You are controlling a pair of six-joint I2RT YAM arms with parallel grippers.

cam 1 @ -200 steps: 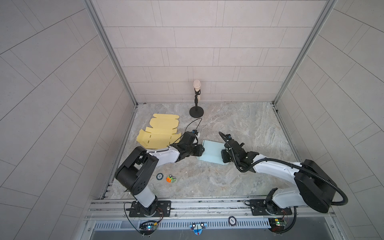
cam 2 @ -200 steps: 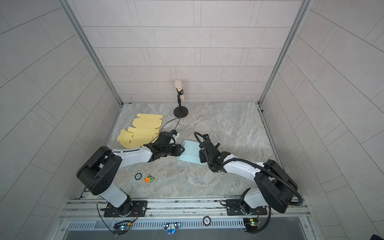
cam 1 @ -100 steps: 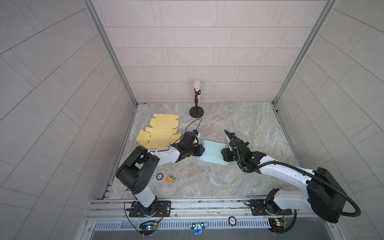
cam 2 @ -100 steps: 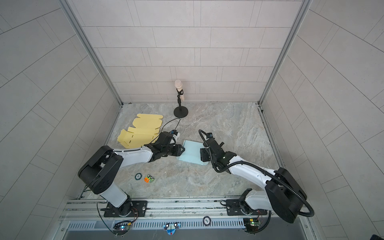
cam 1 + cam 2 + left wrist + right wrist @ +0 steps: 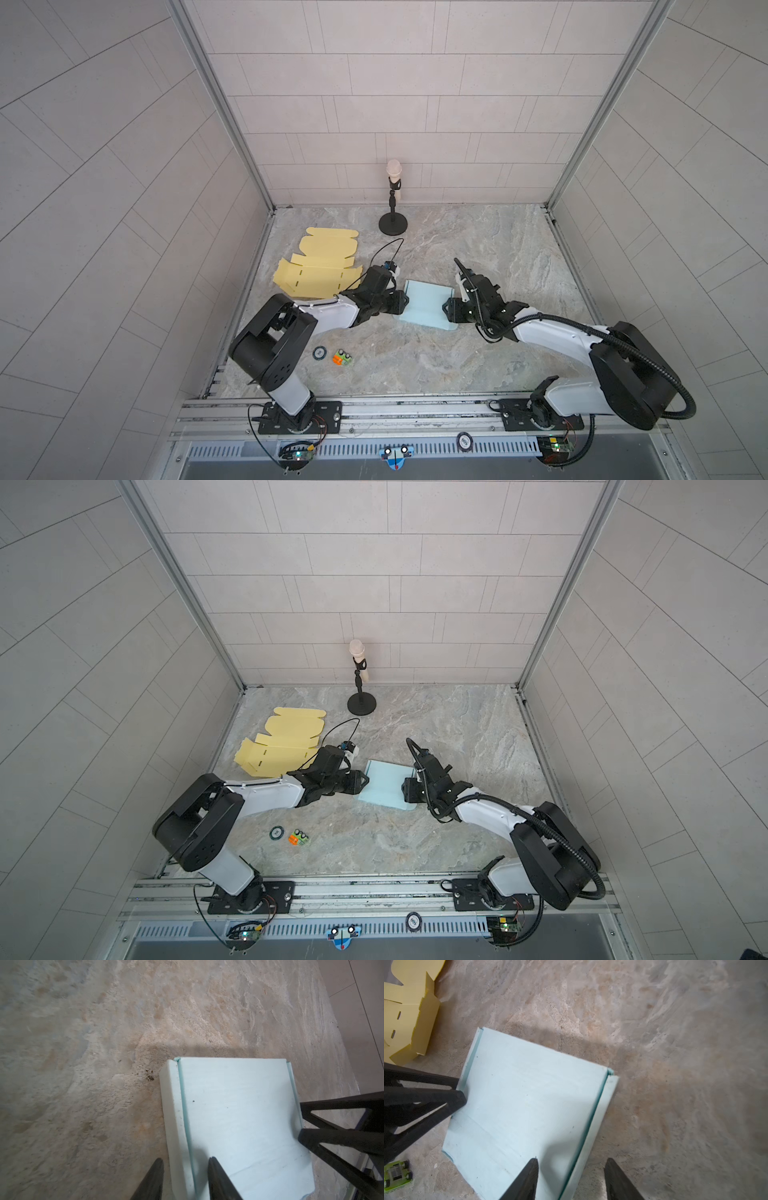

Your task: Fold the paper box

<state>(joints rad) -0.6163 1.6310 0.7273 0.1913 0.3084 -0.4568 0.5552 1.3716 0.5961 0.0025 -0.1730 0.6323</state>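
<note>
**Both grippers straddle the walls of the blue box**

The left gripper is spread. One finger is over the closed top panel of the light blue paper box, the other outside, with the raised side wall between them. The right gripper is spread wider and straddles the opposite wall the same way. The box lies on the table, midway between the two arms. A flat yellow cardboard sheet lies behind the left arm. A microphone stand is at the back wall. A green toy car and a round disc sit near the front.
</note>
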